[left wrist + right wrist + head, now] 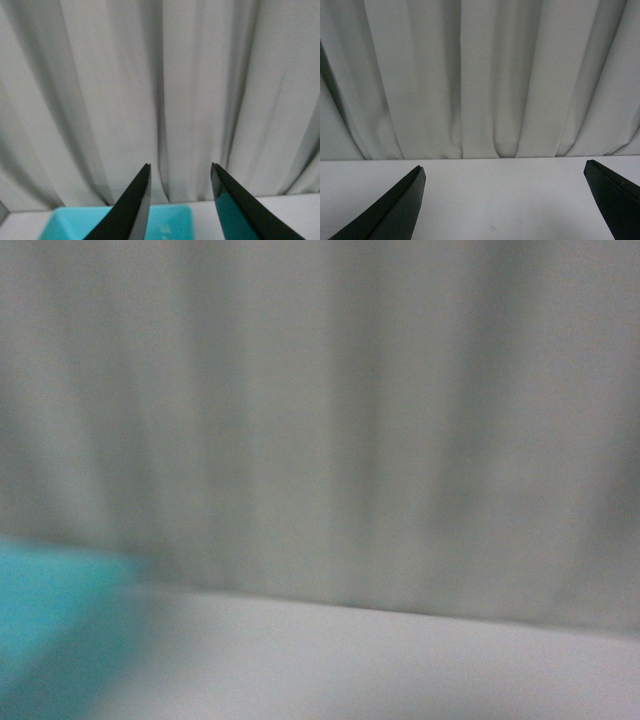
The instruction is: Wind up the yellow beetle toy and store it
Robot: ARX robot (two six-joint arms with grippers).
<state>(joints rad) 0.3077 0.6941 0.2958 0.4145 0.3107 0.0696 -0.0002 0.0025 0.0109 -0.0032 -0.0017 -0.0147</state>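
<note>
The yellow beetle toy is out of view in all three views. My left gripper (180, 171) is open, its black fingers (135, 205) spread above a turquoise container (172, 222) on the white table, with nothing between them. My right gripper (504, 170) is open wide over bare white table (500, 200), holding nothing. The front view is blurred and shows neither arm.
A turquoise container (50, 620) shows at the lower left of the blurred front view on the white table (400, 670). A pale grey pleated curtain (330, 420) hangs behind the table's far edge in every view.
</note>
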